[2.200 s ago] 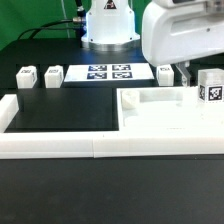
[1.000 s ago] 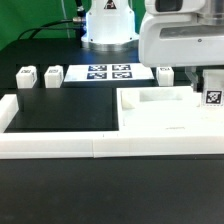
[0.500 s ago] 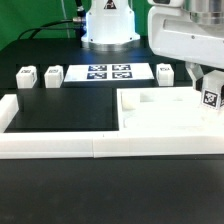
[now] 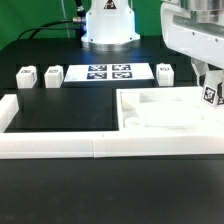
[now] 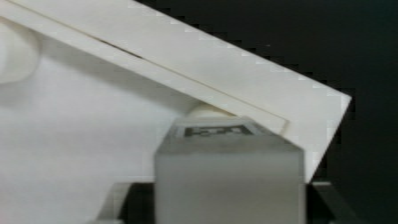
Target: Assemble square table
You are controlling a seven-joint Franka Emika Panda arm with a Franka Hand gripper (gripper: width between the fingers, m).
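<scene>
White leg block (image 4: 211, 95) is clamped upright by the closed jaws of the gripper (image 4: 210, 86), over the square tabletop (image 4: 160, 112) at the bench edge on the exterior view's right, probably to align it with the slab's corner.

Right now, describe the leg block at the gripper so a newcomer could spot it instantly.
Find the big white square tabletop on the exterior view's right. At its near right corner a leg block sits between the fingers of the gripper. The three other leg blocks lie apart, in a row with the marker board.
</scene>
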